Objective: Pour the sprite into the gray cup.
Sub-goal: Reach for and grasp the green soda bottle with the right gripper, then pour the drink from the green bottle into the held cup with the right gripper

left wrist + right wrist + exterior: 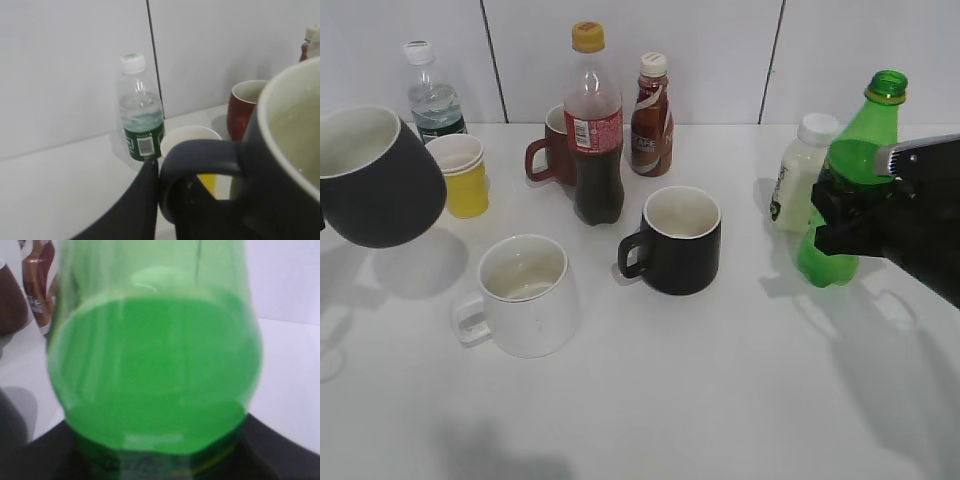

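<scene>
Sprite bottle (850,165) stood uncapped at three o'clock on the white table (720,400), leaning slightly, with the right gripper (845,215) clamped around its labelled middle; in the right wrist view the green shoulder (155,370) filled nearly the whole picture above the dark fingers (280,450). The gray cup (370,180) hung at nine o'clock, lifted off the table and tipped so its white inside faced up and to the left. The left wrist view showed the left gripper (165,200) closed on the cup's loop handle (200,155), a dark finger (135,210) pressed against its outer side. Between the two arms stood a white mug (525,295) at seven o'clock, a black mug (675,240) near the centre, and a cola bottle (595,130) at twelve o'clock. A small water bottle (432,95) and yellow paper cup (460,175) sat at ten o'clock, just beside the raised cup.
</scene>
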`<action>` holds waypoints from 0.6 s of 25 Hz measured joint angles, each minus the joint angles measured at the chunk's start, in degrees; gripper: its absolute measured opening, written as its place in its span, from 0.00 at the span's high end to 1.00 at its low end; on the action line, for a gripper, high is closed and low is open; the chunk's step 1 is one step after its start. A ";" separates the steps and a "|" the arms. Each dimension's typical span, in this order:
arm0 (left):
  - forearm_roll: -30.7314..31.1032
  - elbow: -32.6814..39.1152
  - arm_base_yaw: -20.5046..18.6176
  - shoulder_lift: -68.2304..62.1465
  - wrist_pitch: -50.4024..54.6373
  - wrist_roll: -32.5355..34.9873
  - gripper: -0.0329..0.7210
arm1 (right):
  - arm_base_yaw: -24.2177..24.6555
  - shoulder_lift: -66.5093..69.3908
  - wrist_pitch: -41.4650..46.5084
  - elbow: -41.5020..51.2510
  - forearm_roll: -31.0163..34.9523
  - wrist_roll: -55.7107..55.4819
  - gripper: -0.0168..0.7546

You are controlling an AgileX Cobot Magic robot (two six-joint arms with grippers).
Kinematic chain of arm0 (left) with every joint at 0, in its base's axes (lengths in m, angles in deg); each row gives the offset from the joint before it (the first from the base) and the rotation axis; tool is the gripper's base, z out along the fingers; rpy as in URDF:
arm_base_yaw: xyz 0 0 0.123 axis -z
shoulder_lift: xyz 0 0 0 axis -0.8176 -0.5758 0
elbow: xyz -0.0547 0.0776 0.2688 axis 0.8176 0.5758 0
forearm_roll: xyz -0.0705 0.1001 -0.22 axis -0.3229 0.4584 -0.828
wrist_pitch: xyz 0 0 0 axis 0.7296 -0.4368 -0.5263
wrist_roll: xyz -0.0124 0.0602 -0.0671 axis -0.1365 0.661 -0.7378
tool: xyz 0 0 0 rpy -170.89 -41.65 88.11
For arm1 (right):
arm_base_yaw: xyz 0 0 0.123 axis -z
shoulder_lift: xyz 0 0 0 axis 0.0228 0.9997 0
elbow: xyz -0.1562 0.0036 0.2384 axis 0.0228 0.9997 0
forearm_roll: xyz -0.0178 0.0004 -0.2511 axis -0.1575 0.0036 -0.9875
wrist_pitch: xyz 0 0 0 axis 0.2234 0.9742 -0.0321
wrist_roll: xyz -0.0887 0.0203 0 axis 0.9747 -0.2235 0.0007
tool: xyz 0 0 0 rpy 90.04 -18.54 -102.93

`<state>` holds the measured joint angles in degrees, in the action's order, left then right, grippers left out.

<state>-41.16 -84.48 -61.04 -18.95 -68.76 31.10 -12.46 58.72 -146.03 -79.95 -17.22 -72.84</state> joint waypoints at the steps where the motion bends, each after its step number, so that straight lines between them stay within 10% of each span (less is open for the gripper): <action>1: 0.02 -0.13 0.73 0.84 2.11 -0.88 0.88 | -0.10 -1.15 1.40 0.00 -0.80 0.29 0.46; 15: -4.35 -11.28 30.71 6.82 34.93 -2.09 0.88 | -19.03 -23.05 30.64 -2.45 21.09 43.11 0.46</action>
<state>-45.51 -95.77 -30.34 -12.13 -33.84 29.01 -31.49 35.67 -115.39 -82.40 3.86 -29.74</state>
